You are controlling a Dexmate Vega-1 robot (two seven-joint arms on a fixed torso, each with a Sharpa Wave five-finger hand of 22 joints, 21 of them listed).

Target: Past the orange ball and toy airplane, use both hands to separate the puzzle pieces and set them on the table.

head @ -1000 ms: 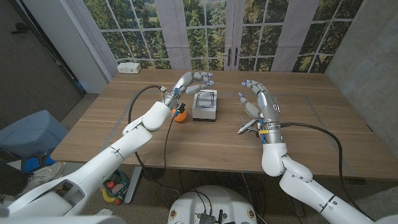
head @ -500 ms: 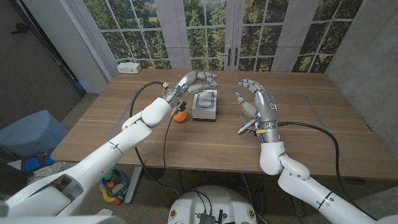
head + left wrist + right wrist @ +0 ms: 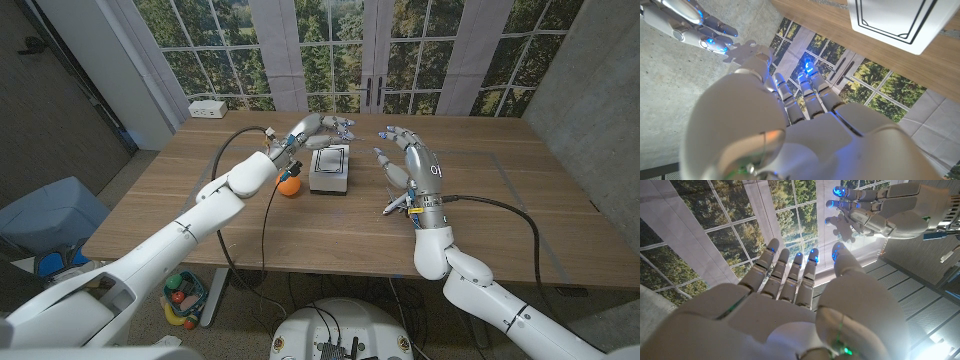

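Observation:
My left hand [image 3: 312, 128] hovers over the far side of the table and pinches the joined pale puzzle pieces [image 3: 343, 128] at its fingertips. The pieces [image 3: 743, 50] stick out past the thumb in the left wrist view and show dark against the window [image 3: 840, 230] in the right wrist view. My right hand [image 3: 408, 155] is raised with fingers spread, a short gap to the right of the pieces, holding nothing. The orange ball [image 3: 289, 186] lies under my left forearm. The toy airplane [image 3: 397, 205] lies beside my right wrist.
A white rectangular box [image 3: 329, 170] with a dark outline on its lid sits between the ball and the airplane, below the raised hands. A white socket box [image 3: 208, 108] lies at the table's far left corner. Windows stand behind the table.
My right hand has moved slightly left toward the puzzle pieces. My left hand has shifted slightly right and farther out with the pieces.

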